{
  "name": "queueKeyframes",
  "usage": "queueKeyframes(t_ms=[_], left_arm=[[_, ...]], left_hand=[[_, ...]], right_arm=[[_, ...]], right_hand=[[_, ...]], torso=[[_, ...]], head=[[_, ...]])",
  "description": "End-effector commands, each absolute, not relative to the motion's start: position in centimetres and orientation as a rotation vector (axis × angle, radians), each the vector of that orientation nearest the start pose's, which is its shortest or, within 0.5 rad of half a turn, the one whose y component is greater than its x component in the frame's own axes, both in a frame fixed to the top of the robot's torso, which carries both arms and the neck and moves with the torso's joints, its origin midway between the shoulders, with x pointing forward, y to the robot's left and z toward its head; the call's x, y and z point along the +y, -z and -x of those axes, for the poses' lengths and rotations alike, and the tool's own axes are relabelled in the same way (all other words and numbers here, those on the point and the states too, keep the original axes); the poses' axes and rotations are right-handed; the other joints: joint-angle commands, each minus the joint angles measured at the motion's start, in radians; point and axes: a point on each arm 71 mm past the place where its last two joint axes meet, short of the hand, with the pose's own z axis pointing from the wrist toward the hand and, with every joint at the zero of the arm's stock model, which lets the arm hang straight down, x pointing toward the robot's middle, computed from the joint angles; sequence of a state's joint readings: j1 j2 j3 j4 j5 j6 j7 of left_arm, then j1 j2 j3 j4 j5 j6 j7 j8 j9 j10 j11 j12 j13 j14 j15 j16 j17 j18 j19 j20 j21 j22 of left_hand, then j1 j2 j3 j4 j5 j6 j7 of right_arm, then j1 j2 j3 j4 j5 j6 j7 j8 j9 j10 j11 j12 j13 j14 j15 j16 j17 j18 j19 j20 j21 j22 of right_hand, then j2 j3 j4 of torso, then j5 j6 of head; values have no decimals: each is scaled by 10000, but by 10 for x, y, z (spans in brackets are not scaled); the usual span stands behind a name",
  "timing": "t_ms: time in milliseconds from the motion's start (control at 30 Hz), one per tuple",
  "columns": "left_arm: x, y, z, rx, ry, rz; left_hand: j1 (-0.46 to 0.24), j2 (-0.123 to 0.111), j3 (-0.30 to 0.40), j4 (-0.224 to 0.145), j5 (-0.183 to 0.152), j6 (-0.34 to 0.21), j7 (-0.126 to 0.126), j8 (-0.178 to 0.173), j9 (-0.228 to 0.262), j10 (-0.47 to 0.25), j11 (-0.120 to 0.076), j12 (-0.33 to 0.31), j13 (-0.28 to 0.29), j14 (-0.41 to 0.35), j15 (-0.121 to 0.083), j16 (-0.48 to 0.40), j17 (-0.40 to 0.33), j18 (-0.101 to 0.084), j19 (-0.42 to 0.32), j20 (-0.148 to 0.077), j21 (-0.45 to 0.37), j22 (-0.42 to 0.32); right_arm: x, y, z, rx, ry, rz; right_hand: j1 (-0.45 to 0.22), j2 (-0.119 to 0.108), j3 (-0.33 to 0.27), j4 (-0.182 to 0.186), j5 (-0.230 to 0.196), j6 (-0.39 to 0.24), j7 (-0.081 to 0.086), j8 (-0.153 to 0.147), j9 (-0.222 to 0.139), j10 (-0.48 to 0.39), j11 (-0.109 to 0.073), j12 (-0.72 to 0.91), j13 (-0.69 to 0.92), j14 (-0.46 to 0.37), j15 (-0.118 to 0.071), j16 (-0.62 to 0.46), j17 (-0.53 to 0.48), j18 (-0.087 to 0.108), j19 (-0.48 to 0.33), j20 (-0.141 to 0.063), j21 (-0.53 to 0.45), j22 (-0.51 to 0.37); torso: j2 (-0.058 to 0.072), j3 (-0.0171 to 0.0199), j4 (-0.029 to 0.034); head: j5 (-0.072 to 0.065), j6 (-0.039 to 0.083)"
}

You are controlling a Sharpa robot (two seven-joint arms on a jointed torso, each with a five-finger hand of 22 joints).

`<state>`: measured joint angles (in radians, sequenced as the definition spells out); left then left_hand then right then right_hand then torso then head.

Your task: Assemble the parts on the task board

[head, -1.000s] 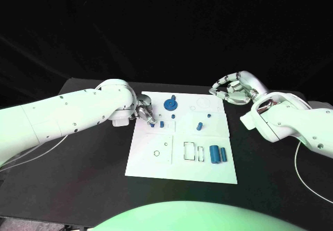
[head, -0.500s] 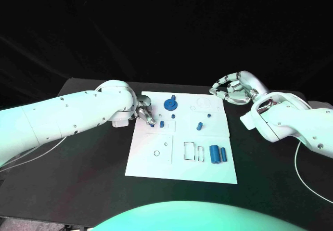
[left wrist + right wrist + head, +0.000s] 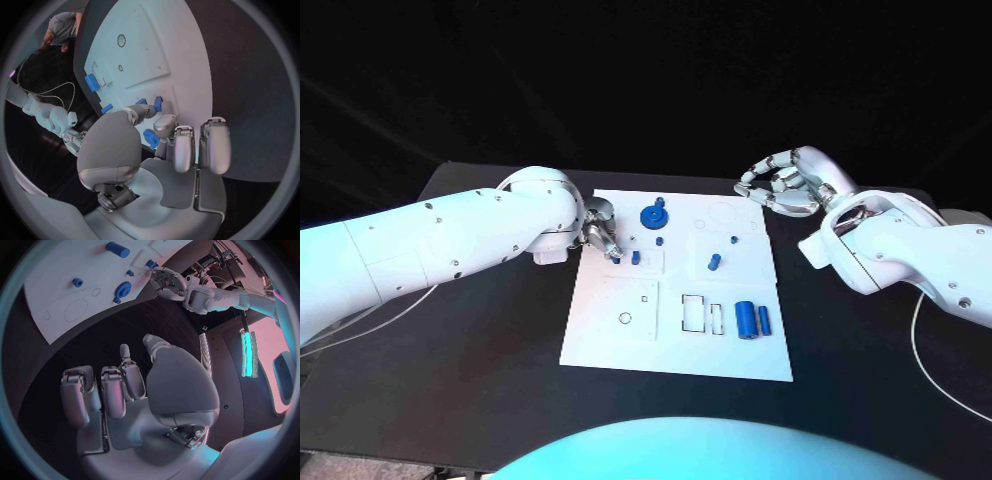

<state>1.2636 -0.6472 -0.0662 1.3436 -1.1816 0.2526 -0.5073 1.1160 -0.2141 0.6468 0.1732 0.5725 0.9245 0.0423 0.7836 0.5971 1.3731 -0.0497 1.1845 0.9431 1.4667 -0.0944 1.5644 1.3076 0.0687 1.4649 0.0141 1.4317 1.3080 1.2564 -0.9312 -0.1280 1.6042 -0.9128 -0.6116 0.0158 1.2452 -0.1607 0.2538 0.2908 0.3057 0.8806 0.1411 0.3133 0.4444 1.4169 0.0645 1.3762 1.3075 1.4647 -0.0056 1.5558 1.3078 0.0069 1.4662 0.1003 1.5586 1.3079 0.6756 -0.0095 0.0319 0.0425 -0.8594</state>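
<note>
- Nearest you, two blue cylinders (image 3: 754, 320) lie side by side on the board (image 3: 610, 340), by its near right corner.
- Further in, a small peg (image 3: 714, 263) lies mid-board.
- Your left hand (image 3: 602, 235) sits at the board's left edge, fingertips pinching a small blue part (image 3: 150, 138).
- Beyond it, the blue gear (image 3: 655, 215) stands near the far edge.
- Your right hand (image 3: 780, 185) hovers off the far right corner, fingers curled, holding nothing.

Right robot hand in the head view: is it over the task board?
No. The right robot hand hangs past the task board's far right corner, over the black table, holding nothing.
</note>
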Motion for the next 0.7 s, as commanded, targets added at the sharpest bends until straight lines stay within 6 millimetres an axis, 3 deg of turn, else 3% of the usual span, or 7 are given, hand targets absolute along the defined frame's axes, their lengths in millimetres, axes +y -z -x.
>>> queueKeyframes(t_ms=[33, 233, 700], left_arm=[[168, 220, -510, 23594, 3302, -223], [169, 221, -511, 23607, 3328, -114], [171, 221, -513, 23611, 3287, 47]], left_hand=[[-217, 34, 845, -965, -106, 280, -242, -21, 9, 93, -23, 19, 41, 1041, -92, 64, 2632, -142, 99, -70, 46, 77], [-540, 107, 229, -545, -237, 354, -296, -85, -7, 103, -62, 10, 107, 1041, -129, 64, 2632, -152, 121, -101, 55, 119], [-827, 170, -602, 29, -331, 470, -324, -186, -45, 101, -85, 13, 207, 1041, -155, 64, 2632, -163, 147, -132, 66, 168]], right_arm=[[-234, 172, -473, 15174, -8601, -3893], [-234, 172, -473, 15169, -8601, -3892], [-235, 172, -473, 15146, -8591, -3902]], right_hand=[[-46, 55, 39, -26, 61, -55, 10, 42, 15, -16, -41, 2, 1045, 951, -65, -65, 2191, -20, 957, -82, -57, 2504], [-50, 54, 38, -24, 60, -56, 10, 43, 15, -12, -41, 6, 1048, 949, -65, -69, 2184, -20, 958, -83, -55, 2506], [-69, 54, 33, -16, 57, -59, 11, 47, 17, -19, -40, -2, 1041, 947, -65, -73, 2175, -18, 954, -83, -64, 2500]], torso=[[-2, 3, -1], [-4, 1, 1], [-5, -2, 7]], head=[[-5, 0], [-18, 16], [-30, 8]])
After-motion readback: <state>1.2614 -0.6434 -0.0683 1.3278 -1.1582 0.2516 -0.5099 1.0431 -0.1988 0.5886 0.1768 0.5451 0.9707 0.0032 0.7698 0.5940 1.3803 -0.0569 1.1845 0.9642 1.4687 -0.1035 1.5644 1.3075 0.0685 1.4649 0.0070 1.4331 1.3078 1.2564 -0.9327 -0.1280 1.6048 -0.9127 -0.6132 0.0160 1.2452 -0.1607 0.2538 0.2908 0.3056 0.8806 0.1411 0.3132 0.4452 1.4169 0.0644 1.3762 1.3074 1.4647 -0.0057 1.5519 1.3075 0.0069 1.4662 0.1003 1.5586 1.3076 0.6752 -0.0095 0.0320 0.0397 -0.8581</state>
